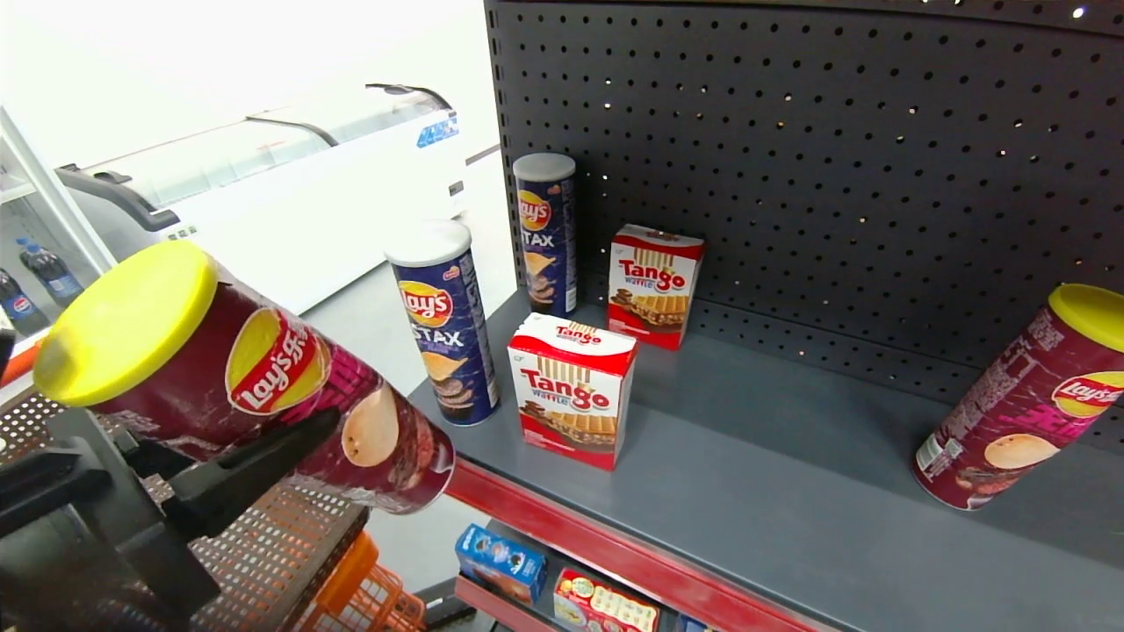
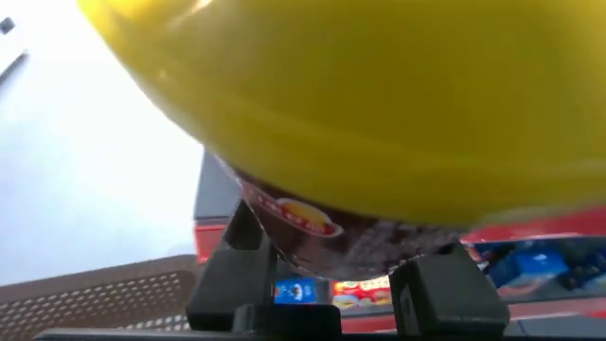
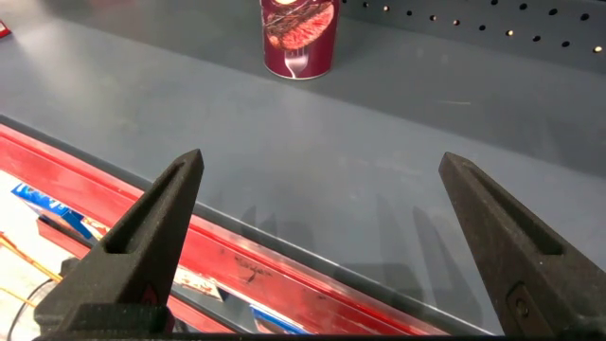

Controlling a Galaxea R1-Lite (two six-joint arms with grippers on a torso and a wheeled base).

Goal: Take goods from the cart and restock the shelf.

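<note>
Left gripper [image 2: 336, 279] of mine is closed around the body of a maroon cylindrical cardboard crisp can with a yellow plastic lid [image 1: 263, 386], one black finger on each side of it. I hold the can tilted at the near left, lid towards me and base pointing at the shelf, above the orange-brown wire mesh cart [image 1: 299, 535] and just short of the shelf's red front edge [image 1: 615, 553]. The can has left the cart but is not yet on the grey metal shelf board [image 1: 746, 491]. My right gripper [image 3: 322, 237] is spread wide and holds nothing; it hangs above the near part of the board on the right. Already on the shelf are two tall dark blue crisp cans with grey lids, one near the front [image 1: 443, 325] and one farther back [image 1: 544, 233], and two red and white wafer boxes, one near [image 1: 571, 391] and one far [image 1: 654, 285], all on the left. A second maroon can with a yellow lid [image 1: 1019, 404] stands at the far right, close to the black pegboard back [image 1: 834, 175]. Between the boxes and that can lies a broad bare stretch of board, which I judge is where my can belongs. I would call the job partly done: this can must be set down and released, and I cannot tell what remains in the cart.
</note>
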